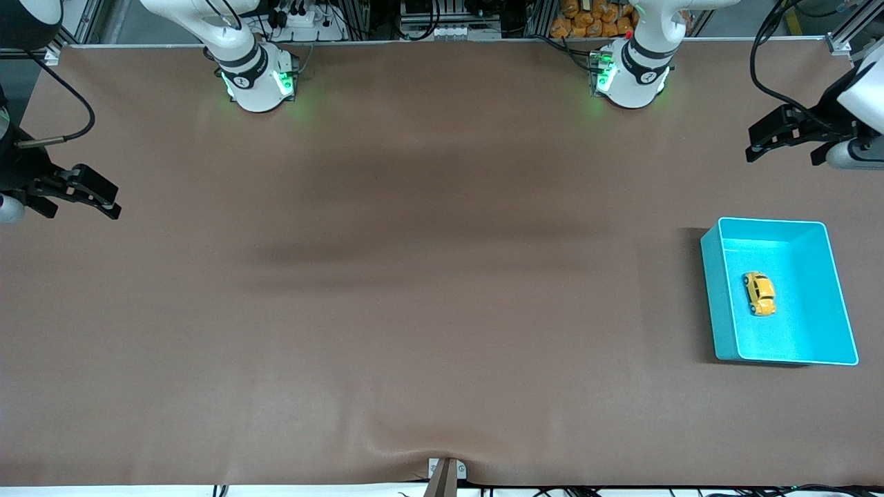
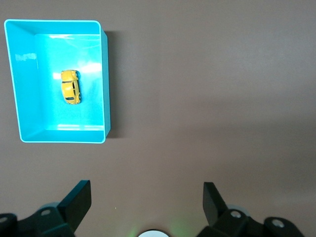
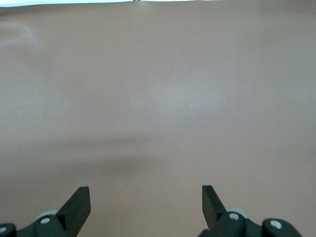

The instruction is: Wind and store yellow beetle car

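Note:
The yellow beetle car (image 1: 759, 293) lies inside the turquoise bin (image 1: 718, 304) at the left arm's end of the table. It also shows in the left wrist view (image 2: 70, 87), on the floor of the bin (image 2: 19, 79). My left gripper (image 1: 760, 143) is open and empty, up in the air over bare table near the bin, apart from it; in its own view the gripper (image 2: 146, 190) has its jaws wide apart. My right gripper (image 1: 103, 200) is open and empty over the table at the right arm's end; it shows in its own view (image 3: 146, 190) over bare mat.
The brown mat (image 1: 414, 276) covers the whole table. A small metal clamp (image 1: 445, 473) sits at the table edge nearest the front camera. The arm bases (image 1: 259, 79) stand along the edge farthest from the front camera.

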Controlling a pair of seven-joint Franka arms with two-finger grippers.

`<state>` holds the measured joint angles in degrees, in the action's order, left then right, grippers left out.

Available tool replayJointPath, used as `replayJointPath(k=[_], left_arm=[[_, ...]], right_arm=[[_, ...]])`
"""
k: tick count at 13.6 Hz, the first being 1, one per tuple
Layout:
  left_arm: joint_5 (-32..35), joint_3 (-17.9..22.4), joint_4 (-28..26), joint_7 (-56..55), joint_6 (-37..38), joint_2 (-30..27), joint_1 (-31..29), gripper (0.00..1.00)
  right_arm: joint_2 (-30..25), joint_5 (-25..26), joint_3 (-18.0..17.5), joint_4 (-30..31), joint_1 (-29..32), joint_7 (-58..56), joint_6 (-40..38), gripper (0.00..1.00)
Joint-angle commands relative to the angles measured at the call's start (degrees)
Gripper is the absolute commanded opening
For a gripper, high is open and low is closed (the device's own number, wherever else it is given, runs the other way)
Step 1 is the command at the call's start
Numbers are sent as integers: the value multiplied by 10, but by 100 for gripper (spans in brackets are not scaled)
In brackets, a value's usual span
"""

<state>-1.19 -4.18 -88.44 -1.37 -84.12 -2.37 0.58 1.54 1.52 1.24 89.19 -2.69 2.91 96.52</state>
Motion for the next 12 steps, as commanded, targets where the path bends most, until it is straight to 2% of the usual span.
replayJointPath(k=[1,8,12], left_arm=[[12,-2,10,-9,5,2,2,100],[13,-4,6,-14,10,6,10,100],[13,12,7,-14,16,7,26,100]], right_arm=[[4,7,0,-1,0,3,6,100],[4,7,0,0,0,3,5,100],[5,7,0,-1,-2,3,6,100]])
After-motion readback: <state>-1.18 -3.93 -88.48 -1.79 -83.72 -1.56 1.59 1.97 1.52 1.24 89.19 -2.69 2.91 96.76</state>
